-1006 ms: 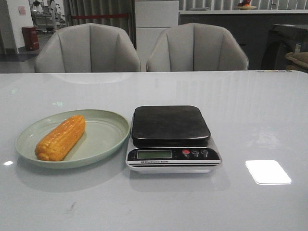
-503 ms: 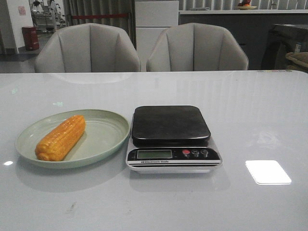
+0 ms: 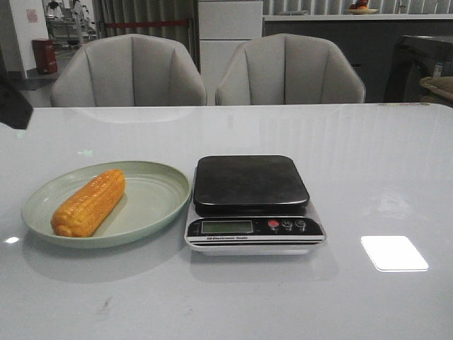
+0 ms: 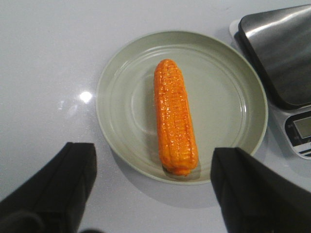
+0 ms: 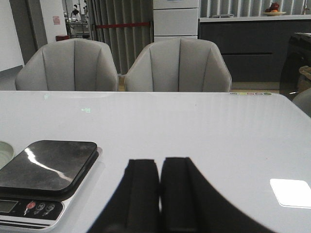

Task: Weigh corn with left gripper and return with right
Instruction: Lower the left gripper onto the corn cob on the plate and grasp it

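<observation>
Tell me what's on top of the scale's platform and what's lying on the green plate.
The scale platform is bare; nothing rests on it. The green plate holds only the corn, lying on its side. The plate surface beneath the cob is hidden.

Corn (image 3: 89, 202) is lying in the plate (image 3: 157, 180), on its left half, one end pointing toward the front edge of the desk (image 3: 368, 163). The plate is sitting on the desk, with the scale (image 3: 252, 204) standing just beside it on the right. Two chairs (image 3: 129, 71) are standing behind the desk's far edge.
</observation>
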`<state>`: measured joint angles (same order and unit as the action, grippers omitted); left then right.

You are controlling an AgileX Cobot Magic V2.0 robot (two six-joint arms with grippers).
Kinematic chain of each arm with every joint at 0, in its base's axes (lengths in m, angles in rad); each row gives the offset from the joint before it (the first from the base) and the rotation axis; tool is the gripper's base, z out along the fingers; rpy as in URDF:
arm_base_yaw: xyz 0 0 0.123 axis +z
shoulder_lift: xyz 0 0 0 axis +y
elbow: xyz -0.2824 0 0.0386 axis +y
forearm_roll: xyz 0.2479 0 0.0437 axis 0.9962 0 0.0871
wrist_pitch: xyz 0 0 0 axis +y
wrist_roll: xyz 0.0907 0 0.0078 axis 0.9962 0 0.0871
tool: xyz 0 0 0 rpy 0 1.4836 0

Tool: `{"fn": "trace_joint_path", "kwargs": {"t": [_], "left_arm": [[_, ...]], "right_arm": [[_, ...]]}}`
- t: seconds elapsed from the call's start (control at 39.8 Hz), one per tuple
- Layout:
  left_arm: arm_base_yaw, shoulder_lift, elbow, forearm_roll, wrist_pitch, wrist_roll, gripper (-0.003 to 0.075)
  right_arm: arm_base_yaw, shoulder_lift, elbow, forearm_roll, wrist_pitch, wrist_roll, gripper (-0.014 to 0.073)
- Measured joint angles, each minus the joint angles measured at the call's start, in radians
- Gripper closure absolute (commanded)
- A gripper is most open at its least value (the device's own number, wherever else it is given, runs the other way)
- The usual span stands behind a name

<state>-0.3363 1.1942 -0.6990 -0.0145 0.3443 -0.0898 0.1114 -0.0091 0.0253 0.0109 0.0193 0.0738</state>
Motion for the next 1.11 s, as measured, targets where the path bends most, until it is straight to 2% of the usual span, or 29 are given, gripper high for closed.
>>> {"fn": "trace_joint_path", "kwargs": {"t": [0.28,0.73,0.78,0.91,1.11], "left_arm": [[-0.029,0.28,-0.115,-0.006,-0.004,0.0,0.0175],[-0.047,0.508,-0.223,-0.062,-0.02,0.0,0.0186],[-0.047,0.524,-0.227,-0.064,-0.021,0.0,0.0207],[-0.047,0.559,-0.238,-0.068,-0.015,0.0,0.0323],[-0.047,0.577,-0.263,-0.082,0.004,0.0,0.0575]], "right_arm": [[0.0,0.0,0.0,0.0,0.0,0.0,0.0427],[0.0,0.0,0.0,0.0,0.0,0.0,0.0427],[0.0,0.0,0.0,0.0,0.0,0.0,0.0427],[0.0,0.0,0.0,0.0,0.0,0.0,0.0427],[0.0,0.0,0.0,0.0,0.0,0.0,0.0427]]}}
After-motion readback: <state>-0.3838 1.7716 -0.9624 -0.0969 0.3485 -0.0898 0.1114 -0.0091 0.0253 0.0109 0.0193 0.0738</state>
